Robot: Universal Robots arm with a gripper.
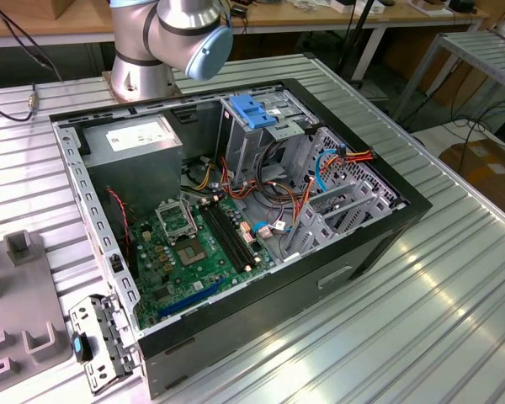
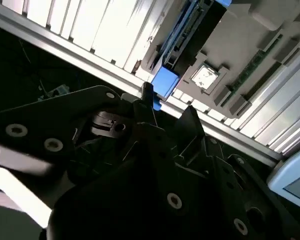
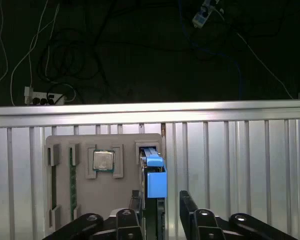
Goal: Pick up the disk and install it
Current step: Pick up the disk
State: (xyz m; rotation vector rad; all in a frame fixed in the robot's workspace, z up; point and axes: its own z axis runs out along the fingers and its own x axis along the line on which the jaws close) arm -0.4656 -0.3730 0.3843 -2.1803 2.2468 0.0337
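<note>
One disk (image 3: pixel 155 181) stands on edge in a slot of the grey holder (image 3: pixel 120 196) on the table (image 3: pixel 240 165), beside a chip (image 3: pixel 103 161) and a memory stick (image 3: pixel 73 175) in their own recesses. Pincer (image 3: pixel 160 201) is wide, fingers (image 3: pixel 187 202) either side of the disk, contact unclear. Case (image 1: pixel 387 227) lies open, motherboard (image 1: pixel 194 244) and power supply (image 1: pixel 139 139) inside.

Clear around exposed edge of disk (image 3: pixel 155 184) upright in grey holder (image 3: pixel 110 195); cables (image 1: pixel 278 202) crowding drive cage (image 1: pixel 246 151) inside case (image 1: pixel 320 278).
</note>
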